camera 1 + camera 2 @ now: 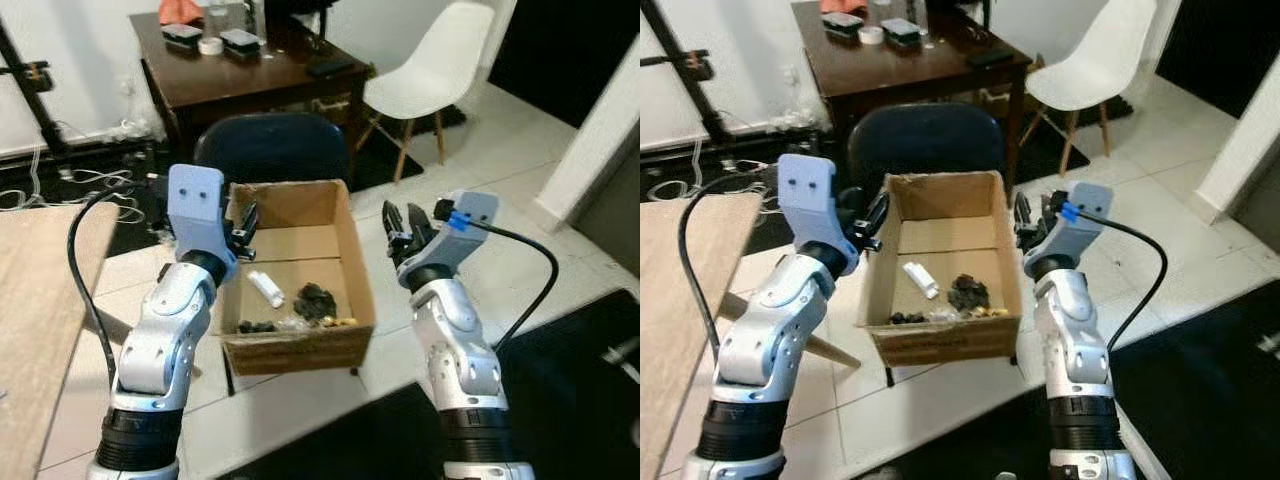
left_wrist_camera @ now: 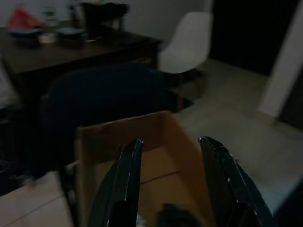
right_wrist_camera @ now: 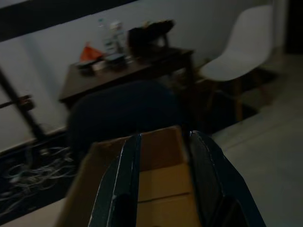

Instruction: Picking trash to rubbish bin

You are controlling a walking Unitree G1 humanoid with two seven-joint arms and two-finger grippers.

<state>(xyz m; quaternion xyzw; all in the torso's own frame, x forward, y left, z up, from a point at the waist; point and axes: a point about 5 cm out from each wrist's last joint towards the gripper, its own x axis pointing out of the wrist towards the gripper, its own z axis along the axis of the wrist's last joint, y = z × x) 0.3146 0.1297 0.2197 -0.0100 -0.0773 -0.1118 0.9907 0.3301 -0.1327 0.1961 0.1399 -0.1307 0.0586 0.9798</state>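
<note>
One open cardboard box point(image 1: 300, 275) stands on the seat of a dark chair between the two arms. The left gripper point(image 1: 243, 225) hangs at its left rim, the right gripper point(image 1: 410, 232) just beside its right wall, both with jaws apart and empty. Inside lie one white tube point(image 1: 266, 289) and some dark scraps point(image 1: 316, 299), perhaps three clumps. The dark chair's backrest stands close behind the box.

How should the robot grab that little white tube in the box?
Probably from straight above: the white tube lies flat on the floor of the cardboard box, walls all around. Pinch across its narrow middle, with the open left claw nearest.
</note>
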